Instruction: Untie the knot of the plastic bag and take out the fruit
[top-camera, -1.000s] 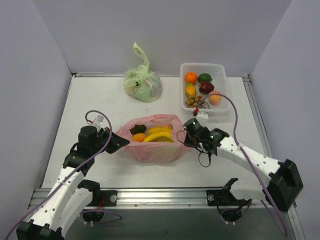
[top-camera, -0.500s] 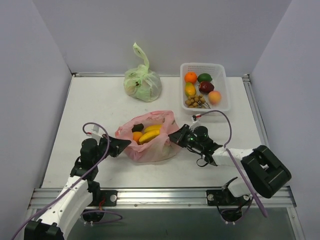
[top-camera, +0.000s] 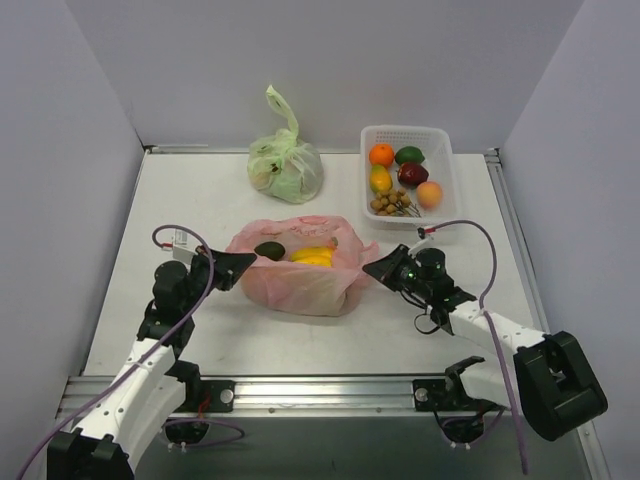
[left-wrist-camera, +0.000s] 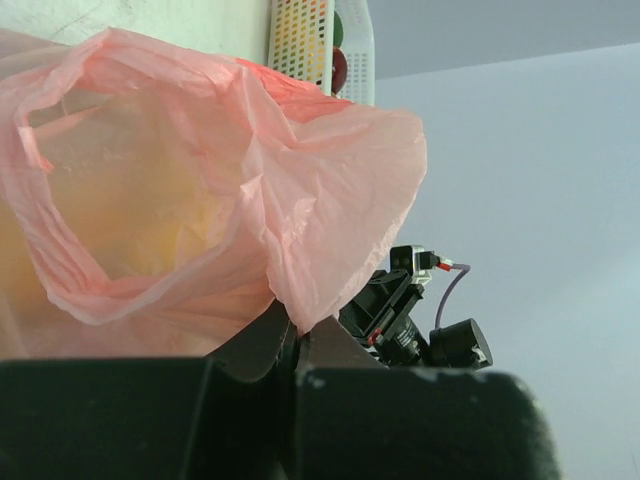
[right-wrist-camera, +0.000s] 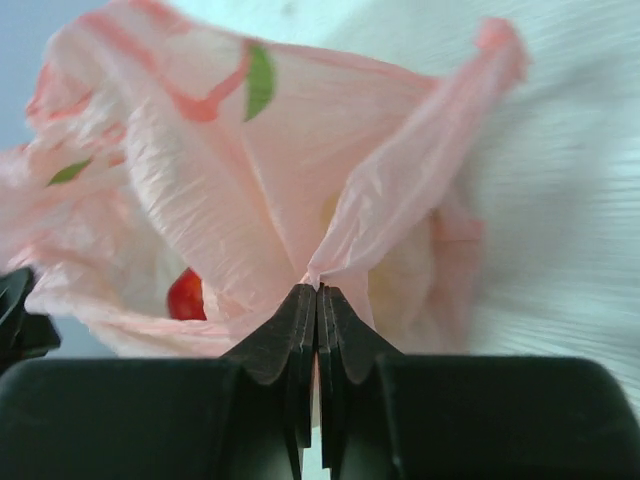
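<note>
The pink plastic bag (top-camera: 300, 280) lies mid-table with its mouth stretched wide; no knot shows. Inside it I see fruit: a yellow banana bunch (top-camera: 314, 256) and a dark green piece (top-camera: 269, 250); a red fruit (right-wrist-camera: 185, 296) shows through the plastic in the right wrist view. My left gripper (top-camera: 248, 263) is shut on the bag's left rim (left-wrist-camera: 300, 290). At the opposite side my right gripper (top-camera: 372, 268) is shut on the bag's right rim (right-wrist-camera: 330, 262). Both grippers are raised off the table, pulling the rim apart.
A tied pale green bag (top-camera: 285, 168) stands at the back centre. A white basket (top-camera: 448, 200) with several fruits sits at the back right. Grey walls close in the table on three sides.
The left gripper has risen a little, stretching the bag's mouth wider and flattening the bag. The right gripper has turned nearly in place.
</note>
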